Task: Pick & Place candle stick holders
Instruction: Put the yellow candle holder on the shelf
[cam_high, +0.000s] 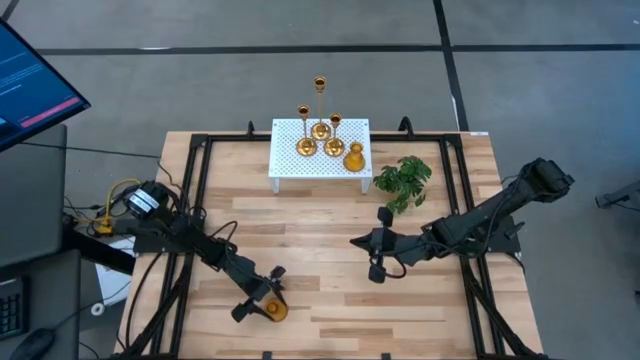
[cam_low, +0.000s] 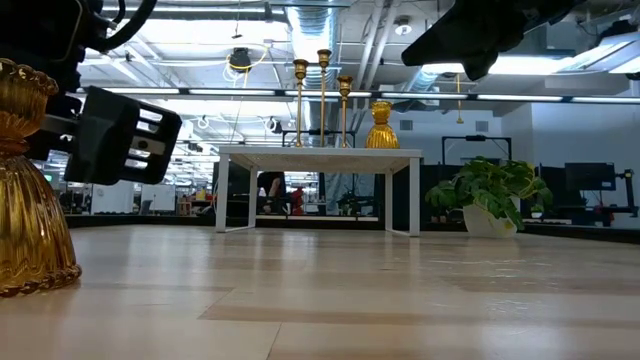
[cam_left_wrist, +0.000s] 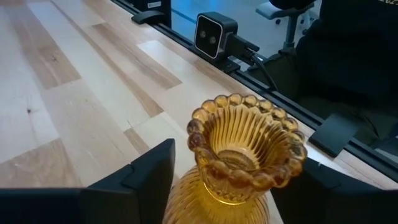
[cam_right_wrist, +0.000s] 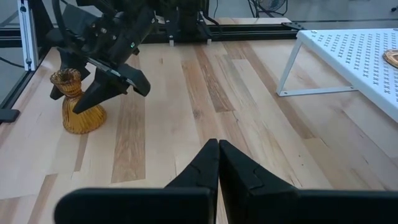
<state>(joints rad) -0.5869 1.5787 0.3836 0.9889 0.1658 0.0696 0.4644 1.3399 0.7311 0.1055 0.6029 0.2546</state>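
A short, bulbous, ribbed amber-gold holder (cam_left_wrist: 239, 146) stands upright on its round base on the wood table near the front edge (cam_high: 275, 310); it also shows in the low view (cam_low: 30, 190). My left gripper (cam_high: 258, 294) is open, with one finger on each side of this holder (cam_left_wrist: 233, 186). Three tall thin-stemmed gold holders (cam_high: 320, 125) and one short bulbous gold holder (cam_high: 354, 158) stand on the white perforated stand (cam_high: 290, 165). My right gripper (cam_right_wrist: 217, 146) is shut and empty above mid-table (cam_high: 356, 242). My left gripper comes at the holder on a slant from above and from the table's left, with one finger (cam_left_wrist: 149, 177) on each side of the holder's body below its beaded rim (cam_left_wrist: 205, 155). I cannot tell whether the fingers touch it.
A green leafy plant (cam_high: 403, 182) in a pot stands right of the white stand. A small camera (cam_left_wrist: 216, 34) sits at the table's near edge by the amber holder. Black frame rails (cam_high: 190, 190) run along the table's sides. Bare wood lies between the two grippers.
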